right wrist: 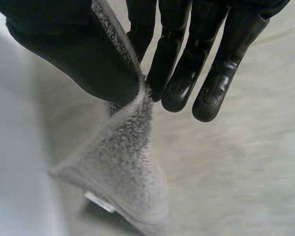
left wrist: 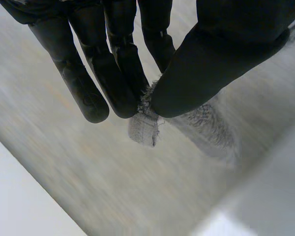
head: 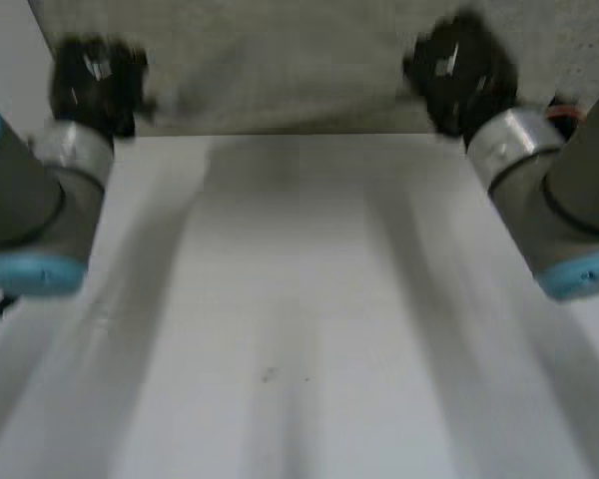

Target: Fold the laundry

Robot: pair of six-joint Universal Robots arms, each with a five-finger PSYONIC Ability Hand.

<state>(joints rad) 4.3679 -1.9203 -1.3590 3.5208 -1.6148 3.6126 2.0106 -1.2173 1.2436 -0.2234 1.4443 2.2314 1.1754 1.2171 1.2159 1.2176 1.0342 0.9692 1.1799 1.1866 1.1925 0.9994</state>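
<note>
In the air, towel [head: 280, 70] pinched by left hand [head: 95, 80], right hand [head: 459, 70]

Plain pale grey towel [head: 280, 70], no pattern. White table [head: 299, 299]. Black left hand [head: 95, 80], black right hand [head: 459, 70]. Grey arms [head: 30, 200], light-blue caps [head: 35, 271].

Both arms reach forward and stand well apart, the left arm [head: 35, 205] and right arm [head: 554, 190] roughly alike. The left hand [head: 95, 80] pinches the towel [head: 280, 70] between its thumb and straight fingers, and the right hand [head: 457, 70] pinches it likewise.
</note>
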